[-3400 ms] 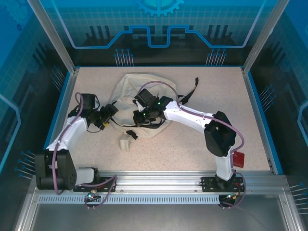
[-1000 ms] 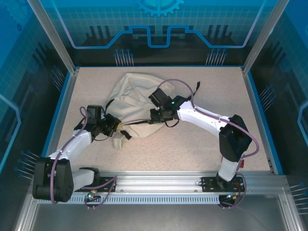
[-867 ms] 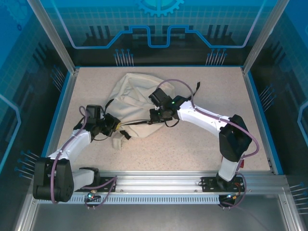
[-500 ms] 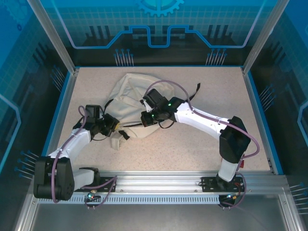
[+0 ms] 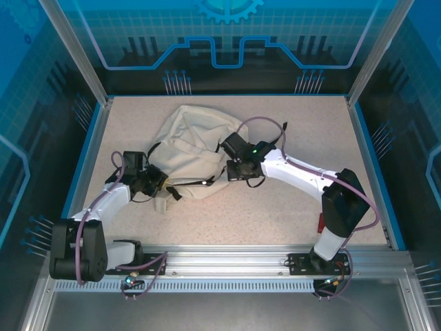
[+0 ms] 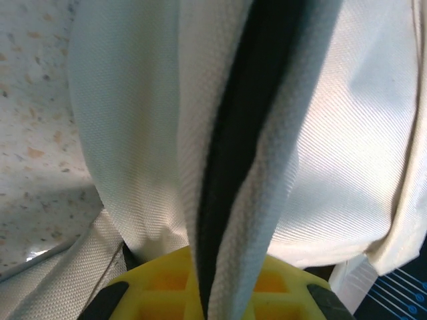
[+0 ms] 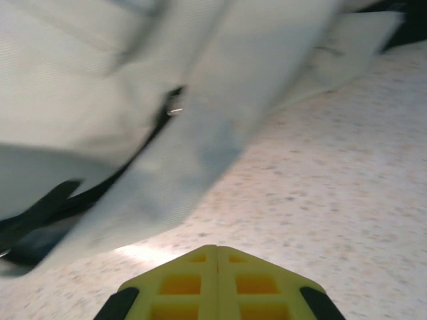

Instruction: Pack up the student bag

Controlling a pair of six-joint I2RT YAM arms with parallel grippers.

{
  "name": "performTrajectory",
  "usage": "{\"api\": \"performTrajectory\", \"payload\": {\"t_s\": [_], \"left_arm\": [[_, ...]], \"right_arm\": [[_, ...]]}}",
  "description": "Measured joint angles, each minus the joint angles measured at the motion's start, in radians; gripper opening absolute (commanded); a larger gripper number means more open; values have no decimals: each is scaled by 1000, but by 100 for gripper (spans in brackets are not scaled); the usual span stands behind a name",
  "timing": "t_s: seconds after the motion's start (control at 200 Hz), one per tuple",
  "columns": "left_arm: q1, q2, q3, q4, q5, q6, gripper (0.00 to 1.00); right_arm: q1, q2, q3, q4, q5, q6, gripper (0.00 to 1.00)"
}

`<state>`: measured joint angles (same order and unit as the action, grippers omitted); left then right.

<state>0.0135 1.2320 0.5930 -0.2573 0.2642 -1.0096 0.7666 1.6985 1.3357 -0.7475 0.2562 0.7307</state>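
Right tool [image 5: 238,172] now farther right, at the right edge of the student bag [image 5: 193,138].

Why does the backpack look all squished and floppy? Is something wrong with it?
The student bag lies slumped and crumpled on the table instead of standing. The left gripper pinches a fold at its near-left edge, and a black strap trails out at the far right.

Top cam: I'm looking down from high behind the rig over the whole counter [image 5: 289,207]. Wrist cams are sitting tight on the student bag [image 5: 196,141], peering past their yellow fingers [image 6: 160,293]; all three are sharing it.
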Motion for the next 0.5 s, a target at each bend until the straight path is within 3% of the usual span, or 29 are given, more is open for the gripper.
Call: {"api": "performTrajectory", "payload": {"t_s": [0.16, 0.305, 0.4, 0.5], "left_arm": [[1, 2, -7, 4, -6, 5, 0], [3, 18, -4, 7, 9, 39, 0], [5, 63, 33, -16, 19, 76, 0], [5, 114, 90, -50, 18, 124, 0]], "right_arm": [[-10, 0, -1, 7, 3, 4, 0], [-13, 3, -21, 105, -161, -50, 30], [-13, 38, 1, 140, -268, -94, 37], [-14, 115, 78, 142, -291, -116, 44]]}}
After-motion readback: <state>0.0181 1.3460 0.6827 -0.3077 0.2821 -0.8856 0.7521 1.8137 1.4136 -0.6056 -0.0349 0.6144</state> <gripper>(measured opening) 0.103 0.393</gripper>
